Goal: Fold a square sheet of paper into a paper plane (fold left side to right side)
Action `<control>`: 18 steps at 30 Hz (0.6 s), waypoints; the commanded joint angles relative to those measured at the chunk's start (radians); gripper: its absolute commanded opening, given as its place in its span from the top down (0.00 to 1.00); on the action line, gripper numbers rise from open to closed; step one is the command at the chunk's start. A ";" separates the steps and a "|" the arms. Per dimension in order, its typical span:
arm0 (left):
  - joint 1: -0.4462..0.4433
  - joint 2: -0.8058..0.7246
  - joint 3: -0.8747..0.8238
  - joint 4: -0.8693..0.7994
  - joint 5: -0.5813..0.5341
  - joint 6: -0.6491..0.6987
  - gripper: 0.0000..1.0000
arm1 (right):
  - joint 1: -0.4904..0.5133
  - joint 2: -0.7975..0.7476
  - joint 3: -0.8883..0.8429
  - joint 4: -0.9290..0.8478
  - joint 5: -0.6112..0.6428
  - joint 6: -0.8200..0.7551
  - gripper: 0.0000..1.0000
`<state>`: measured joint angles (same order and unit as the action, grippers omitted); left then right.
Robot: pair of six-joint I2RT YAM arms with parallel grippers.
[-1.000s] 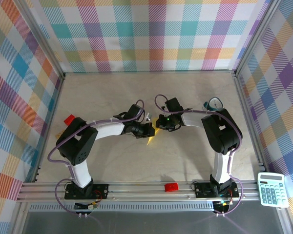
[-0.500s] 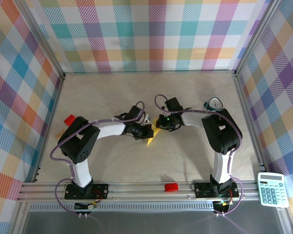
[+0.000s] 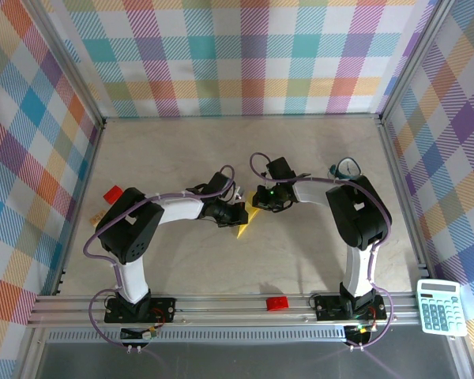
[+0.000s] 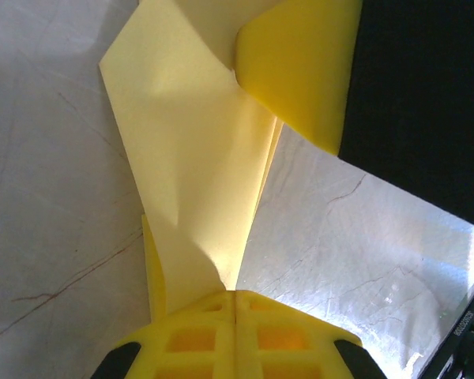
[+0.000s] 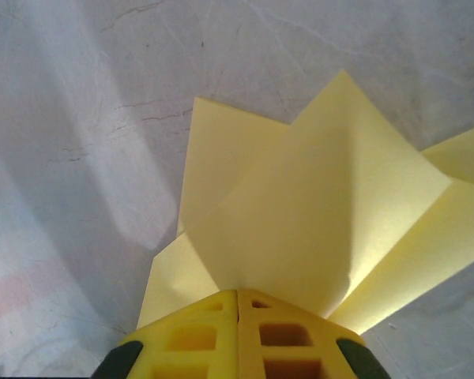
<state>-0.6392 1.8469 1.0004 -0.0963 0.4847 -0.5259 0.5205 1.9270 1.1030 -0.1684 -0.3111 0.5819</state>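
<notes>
The square sheet of paper point(image 3: 246, 224) is yellow and folded into a narrow creased wedge at the table's middle, its point toward the near side. My left gripper point(image 3: 238, 214) holds its left side and my right gripper point(image 3: 258, 208) holds its far end. In the left wrist view the left gripper point(image 4: 235, 294) is shut on a raised flap of the paper point(image 4: 189, 181), with the right gripper's yellow fingertip point(image 4: 300, 63) pressed on the paper ahead. In the right wrist view the right gripper point(image 5: 237, 292) is shut on the paper point(image 5: 316, 229), whose layers fan upward from it.
One red brick point(image 3: 278, 303) lies on the front rail and another red brick point(image 3: 112, 193) sits at the left beside a small tan block point(image 3: 97, 217). A calculator point(image 3: 442, 307) rests at the near right outside the frame. A teal object point(image 3: 346, 167) sits behind the right arm.
My left arm has shifted slightly left and nearer, its gripper staying on the paper. The right arm and the paper's point have not visibly moved.
</notes>
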 commanded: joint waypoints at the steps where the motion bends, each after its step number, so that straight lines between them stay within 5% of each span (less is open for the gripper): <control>1: 0.001 0.024 -0.025 -0.001 -0.005 0.014 1.00 | 0.004 0.050 -0.005 -0.097 0.041 -0.030 0.97; 18: 0.001 0.055 -0.068 0.022 -0.009 -0.001 1.00 | 0.004 -0.019 0.060 -0.094 0.014 -0.079 0.97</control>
<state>-0.6388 1.8683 0.9741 -0.0418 0.4946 -0.5266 0.5205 1.9327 1.1347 -0.2150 -0.3061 0.5434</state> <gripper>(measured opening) 0.050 0.050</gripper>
